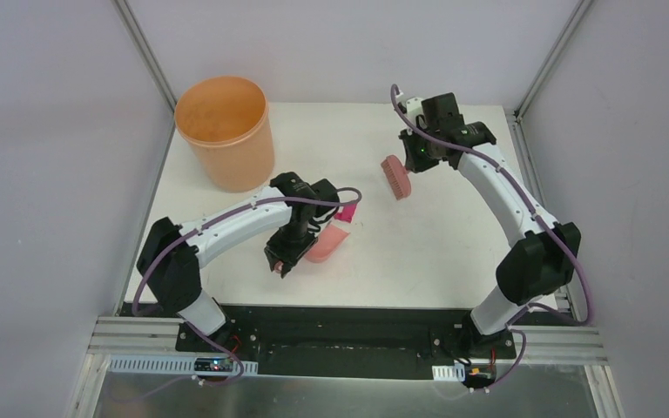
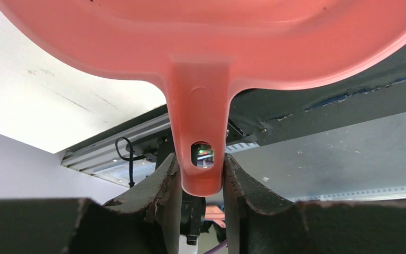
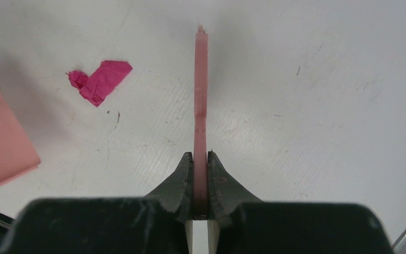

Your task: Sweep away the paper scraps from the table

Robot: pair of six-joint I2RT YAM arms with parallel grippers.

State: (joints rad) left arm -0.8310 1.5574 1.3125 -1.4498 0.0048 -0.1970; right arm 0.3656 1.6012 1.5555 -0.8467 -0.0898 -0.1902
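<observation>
My left gripper is shut on the handle of the pink dustpan, which is held above the table near its middle. In the left wrist view the handle sits pinched between both fingers, and the pan fills the top. My right gripper is shut on the pink hand brush, held above the table to the right of the pan. In the right wrist view the brush is edge-on. One magenta paper scrap lies beside the pan's far edge; it also shows in the right wrist view. I see no other scraps.
A tall orange bucket stands at the table's back left corner. The dustpan's edge shows at the left of the right wrist view. Grey walls enclose the table on three sides.
</observation>
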